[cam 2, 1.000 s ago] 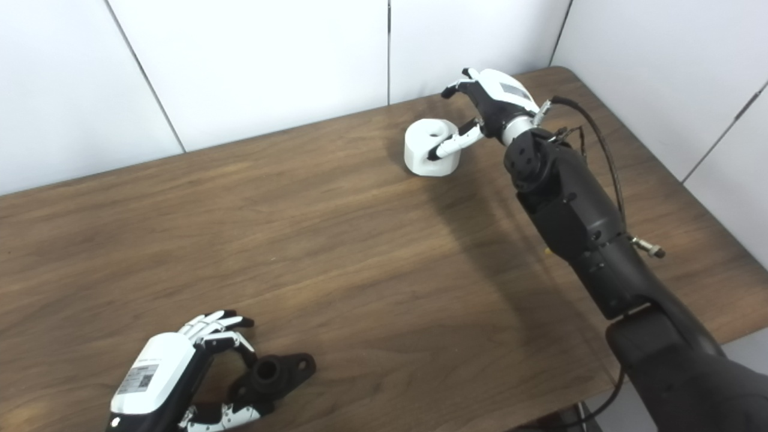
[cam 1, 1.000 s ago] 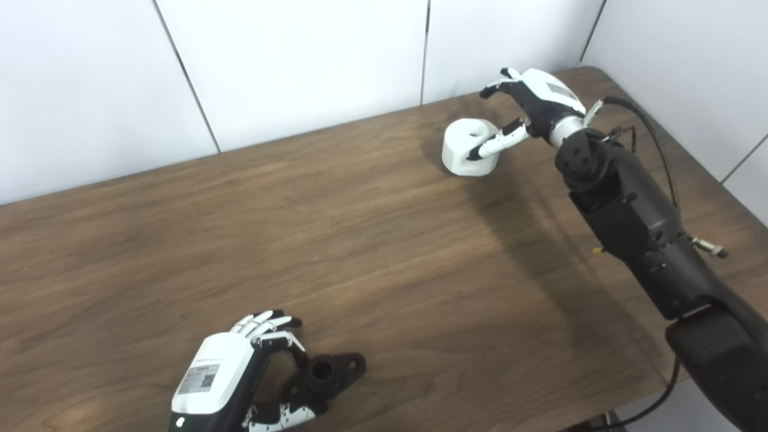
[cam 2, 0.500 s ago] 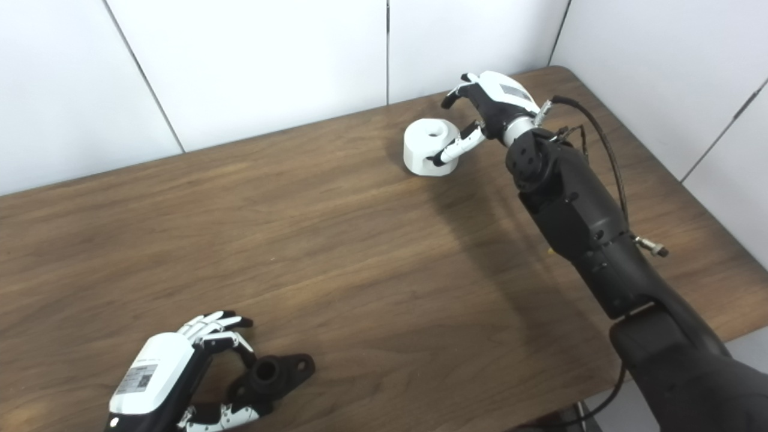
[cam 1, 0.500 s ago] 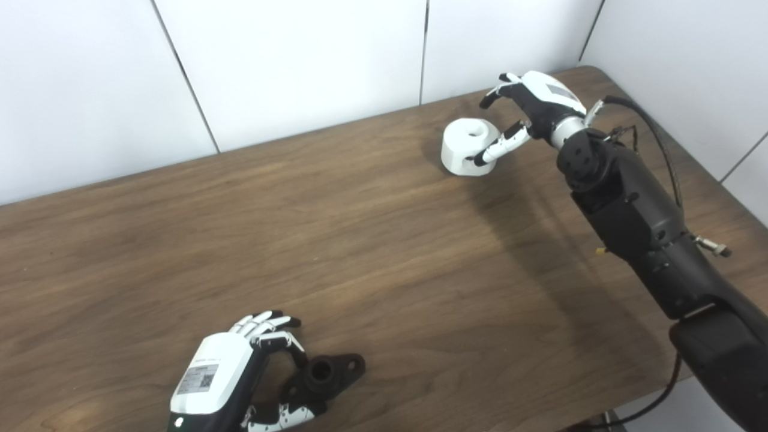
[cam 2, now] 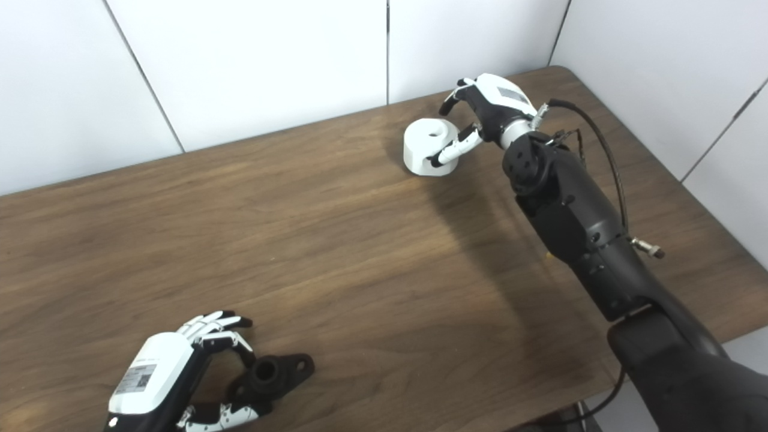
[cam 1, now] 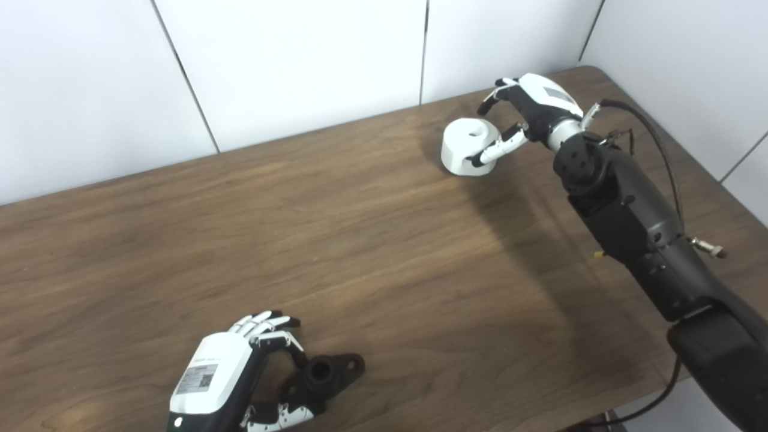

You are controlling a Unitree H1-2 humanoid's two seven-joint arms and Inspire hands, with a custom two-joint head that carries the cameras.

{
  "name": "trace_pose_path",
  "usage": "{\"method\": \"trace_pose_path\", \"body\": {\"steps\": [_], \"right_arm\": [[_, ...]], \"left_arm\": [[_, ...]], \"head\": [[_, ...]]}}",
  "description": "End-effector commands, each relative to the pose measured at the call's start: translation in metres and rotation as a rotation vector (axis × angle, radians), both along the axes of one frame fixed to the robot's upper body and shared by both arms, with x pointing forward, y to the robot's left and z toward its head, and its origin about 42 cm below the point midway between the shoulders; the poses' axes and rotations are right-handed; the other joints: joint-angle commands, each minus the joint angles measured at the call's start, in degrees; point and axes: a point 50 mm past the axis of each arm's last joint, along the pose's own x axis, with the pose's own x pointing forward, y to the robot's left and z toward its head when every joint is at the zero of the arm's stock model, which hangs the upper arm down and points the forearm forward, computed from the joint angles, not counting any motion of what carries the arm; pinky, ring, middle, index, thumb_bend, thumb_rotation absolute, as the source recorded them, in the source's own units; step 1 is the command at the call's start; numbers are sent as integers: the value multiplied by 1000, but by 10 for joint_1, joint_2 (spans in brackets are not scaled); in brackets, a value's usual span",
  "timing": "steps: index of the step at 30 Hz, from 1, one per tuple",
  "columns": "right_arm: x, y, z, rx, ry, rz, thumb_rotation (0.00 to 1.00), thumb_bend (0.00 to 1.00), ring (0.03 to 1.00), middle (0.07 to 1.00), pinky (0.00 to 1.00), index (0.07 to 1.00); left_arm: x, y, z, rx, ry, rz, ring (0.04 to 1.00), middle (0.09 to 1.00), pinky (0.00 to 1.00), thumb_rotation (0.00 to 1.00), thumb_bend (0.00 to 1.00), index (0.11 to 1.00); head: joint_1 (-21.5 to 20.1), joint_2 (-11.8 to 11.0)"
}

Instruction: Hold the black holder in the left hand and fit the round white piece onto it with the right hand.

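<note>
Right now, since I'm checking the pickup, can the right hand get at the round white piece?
Probably yes. The right hand is already at the round white piece, fingers arched over its far side and thumb against its near side; nothing else on the table is in the way.

A dark brown wood-grain counter [cam 1: 372, 240] fills most of the view, its far right corner rounded. Behind it stands a plain white wall [cam 1: 300, 60] made of flat panels, with thin dark seams running down between them. Another white panelled wall [cam 1: 678, 60] meets it at the right. Soft, even light leaves faint shadows on the wood.
</note>
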Motion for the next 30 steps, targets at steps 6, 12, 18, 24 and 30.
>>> {"method": "trace_pose_path", "body": {"steps": [6,12,18,24,30], "right_arm": [[3,0,20,-9,-71,5,273,876,1000,954,921,656],[4,1,18,-8,-68,3,275,887,1000,953,915,643],[4,0,17,-19,-66,7,278,878,1000,951,903,641],[3,-1,18,-6,-83,9,260,866,1000,942,903,624],[3,-2,19,-19,-80,10,254,861,992,931,875,616]], "left_arm": [[-9,11,-13,57,92,10,886,815,868,47,513,489],[-8,13,-13,54,95,13,887,817,869,48,512,489],[-8,14,-12,52,93,14,888,817,868,48,512,489],[-8,13,-12,50,89,14,887,815,866,48,513,489],[-9,13,-12,48,88,11,885,813,865,48,512,489]], "head": [[-3,2],[-3,3],[-3,4],[-3,4],[1,6]]}}
